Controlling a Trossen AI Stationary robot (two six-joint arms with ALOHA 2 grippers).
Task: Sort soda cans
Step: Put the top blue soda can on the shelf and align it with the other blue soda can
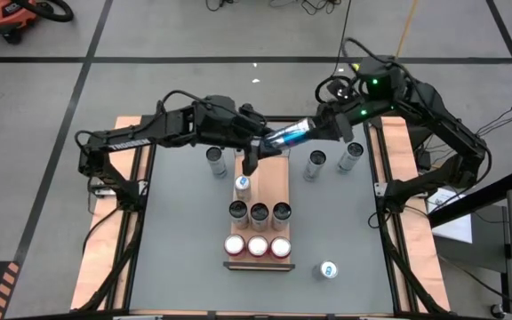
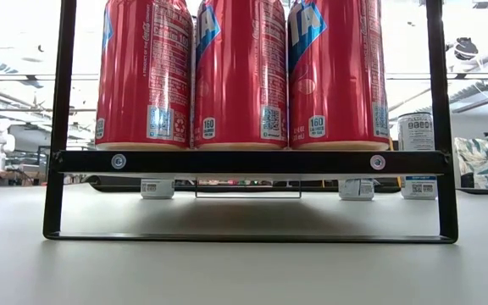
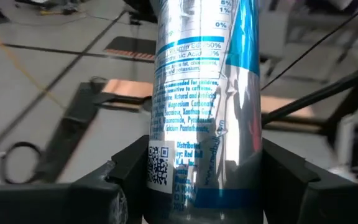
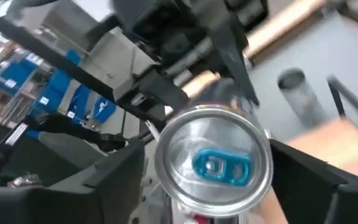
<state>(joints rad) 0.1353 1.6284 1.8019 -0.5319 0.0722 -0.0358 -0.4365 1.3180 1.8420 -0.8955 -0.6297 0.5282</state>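
A slim blue soda can [image 1: 289, 135] lies about level in the air over the far end of the wooden rack [image 1: 270, 173], between my two grippers. My left gripper [image 1: 270, 141] is shut on its bottom end. My right gripper [image 1: 315, 129] is open; in the right wrist view its fingers stand on either side of the can's silver top [image 4: 213, 163] without plainly touching it. On the rack stand another blue can [image 1: 243, 185], three dark-topped silver cans [image 1: 259, 212] and three red cans [image 1: 257, 246]. My left gripper pinches the blue can's bottom end [image 3: 166, 168] between its two fingers [image 3: 114, 186], one on each side wall. The fingers come nearly level from the table's left and lie along the can. The can is lifted clear and points away toward my right gripper.
Loose silver cans stand on the grey table at the far side [image 1: 215, 160] [image 1: 316, 163] [image 1: 352, 156]. A blue can [image 1: 328, 269] stands near the front right. In the low view the red cans [image 2: 241, 76] sit on the rack's black frame [image 2: 248, 161].
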